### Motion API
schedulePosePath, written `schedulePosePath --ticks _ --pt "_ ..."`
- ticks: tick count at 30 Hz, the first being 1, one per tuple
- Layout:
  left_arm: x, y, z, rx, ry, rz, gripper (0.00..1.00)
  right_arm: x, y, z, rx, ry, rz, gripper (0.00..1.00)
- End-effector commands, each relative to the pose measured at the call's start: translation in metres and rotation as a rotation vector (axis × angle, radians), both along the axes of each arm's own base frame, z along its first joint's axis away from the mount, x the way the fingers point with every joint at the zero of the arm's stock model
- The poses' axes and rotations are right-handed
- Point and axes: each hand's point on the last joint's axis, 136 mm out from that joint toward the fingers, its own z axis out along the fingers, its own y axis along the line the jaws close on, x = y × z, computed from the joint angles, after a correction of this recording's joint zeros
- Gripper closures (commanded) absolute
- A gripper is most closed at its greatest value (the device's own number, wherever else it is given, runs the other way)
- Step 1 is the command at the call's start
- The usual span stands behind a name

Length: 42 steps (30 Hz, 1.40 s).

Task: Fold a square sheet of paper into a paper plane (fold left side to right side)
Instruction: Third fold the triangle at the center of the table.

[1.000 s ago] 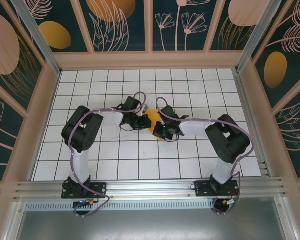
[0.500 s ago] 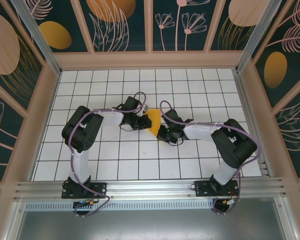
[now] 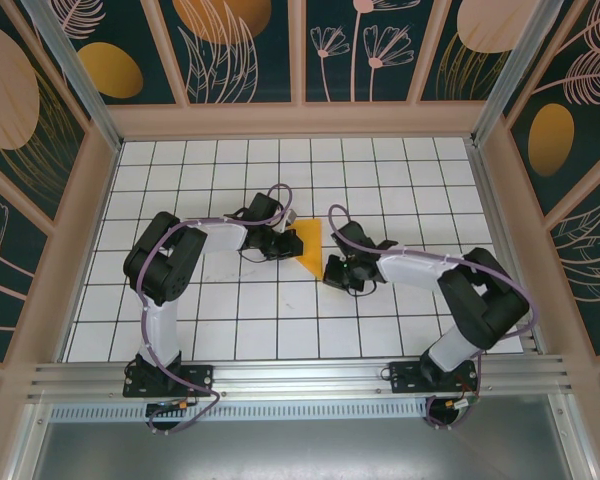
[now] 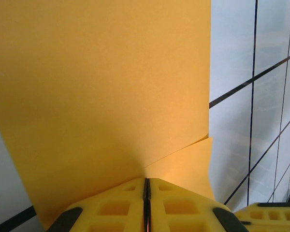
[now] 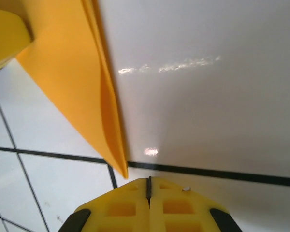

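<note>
The orange sheet of paper [image 3: 311, 248] lies mid-table, folded into a narrow wedge with its point toward the near side. My left gripper [image 3: 287, 240] is at its left edge and shut on it. In the left wrist view the paper [image 4: 101, 82] spreads out from the closed yellow fingers of the left gripper [image 4: 146, 181], a crease running up to the right. My right gripper [image 3: 331, 272] is shut and holds nothing, just right of the paper's near tip. In the right wrist view that tip [image 5: 120, 166] ends a little left of the right gripper [image 5: 148, 180].
The white tiled table [image 3: 230, 310] is walled by a wooden frame [image 3: 300, 120] with painted panels. Both arms reach in from the near rail [image 3: 300, 375]. A yellow finger of the left gripper shows at the right wrist view's top left corner [image 5: 5, 34].
My right gripper has slid off the paper, right and toward the near side, uncovering more of the orange wedge. The left gripper has stayed where it was, shut on the paper.
</note>
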Motion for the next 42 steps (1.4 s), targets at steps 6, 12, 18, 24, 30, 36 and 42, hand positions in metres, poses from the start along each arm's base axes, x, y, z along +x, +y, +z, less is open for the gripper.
schedulePosePath --ticks 6,12,18,24,30,36,42 --pt "-0.007 0.023 -0.035 0.139 0.058 0.045 0.88 0.036 0.033 0.042 0.131 -0.137 0.067 1.0" --pt "-0.007 0.021 -0.031 0.128 0.054 0.042 0.88 0.042 0.038 0.005 0.078 -0.066 0.068 1.0" --pt "-0.001 0.017 -0.015 0.106 0.023 0.037 0.87 0.026 0.015 -0.027 -0.03 0.028 0.035 1.0" --pt "0.008 0.012 0.028 0.057 -0.056 0.045 0.82 0.011 -0.007 -0.047 -0.083 0.089 0.013 1.0" --pt "-0.015 0.004 0.042 -0.015 -0.043 0.006 0.91 0.006 -0.014 -0.055 -0.106 0.103 0.009 1.0" --pt "-0.029 -0.013 0.039 -0.074 -0.016 -0.028 0.92 0.007 -0.011 -0.055 -0.097 0.103 0.017 1.0" --pt "-0.033 -0.024 0.023 -0.076 0.02 -0.051 0.92 0.008 -0.01 -0.054 -0.096 0.103 0.021 1.0"
